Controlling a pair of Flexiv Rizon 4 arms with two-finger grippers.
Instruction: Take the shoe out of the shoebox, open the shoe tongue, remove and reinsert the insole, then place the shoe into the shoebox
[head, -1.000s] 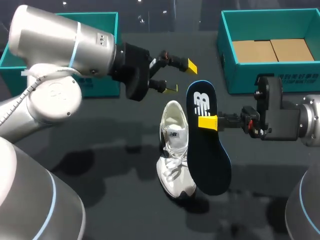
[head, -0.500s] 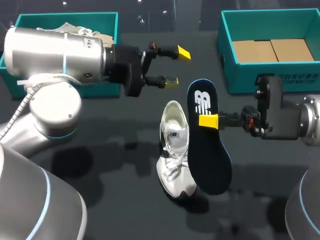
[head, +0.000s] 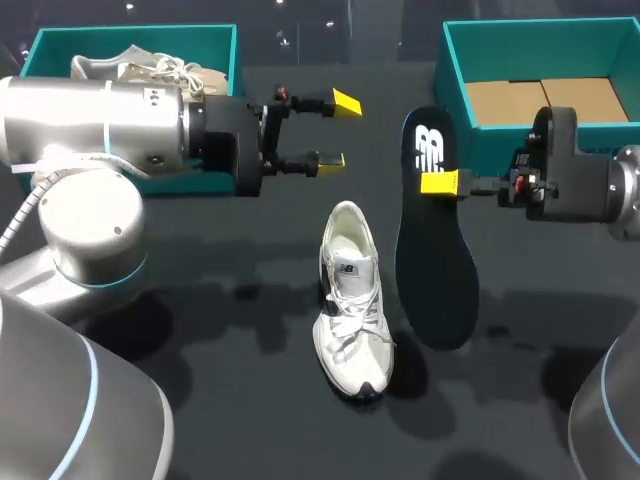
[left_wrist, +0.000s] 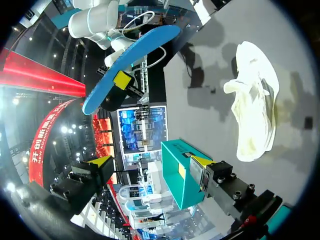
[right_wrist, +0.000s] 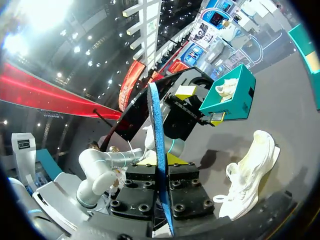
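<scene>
Shoe (head: 350, 300), white, stands alone on its sole mid-tabletop (head: 200, 350), toe toward the robot. Why out there, clear of both boxes? (Desk)

It looks parked for the insole step: mouth up and open, nothing touching it. (Photographer)

And the dark insole (head: 437, 250)? (Desk)

Out of the shoe and held off the tabletop just to its right, running roughly alongside it. The right pincer (head: 440, 184) is clamped on the heel half, 1 finger on each face. My read is that removal is done and reinsertion comes next. That hold leaves the toe end free to lead into the mouth. (Photographer)

The left pincer (head: 336, 131)? (Desk)

Spread wide and gripping nothing. It hovers beyond the shoe's heel, to the right of the left box (head: 130, 35). It is probably standing by to steady the shoe. (Photographer)

The count? (Desk)

2 shoes: 1 on the tabletop, plus a second shoe (head: 140, 65) lying in the left box. 1 insole. 2 teal boxes. The right box (head: 455, 100) shows only brown card (head: 545, 100) on its floor, so it seems to be the 1 kept free for the shoe's return. 2 pincers. (Photographer)
</scene>
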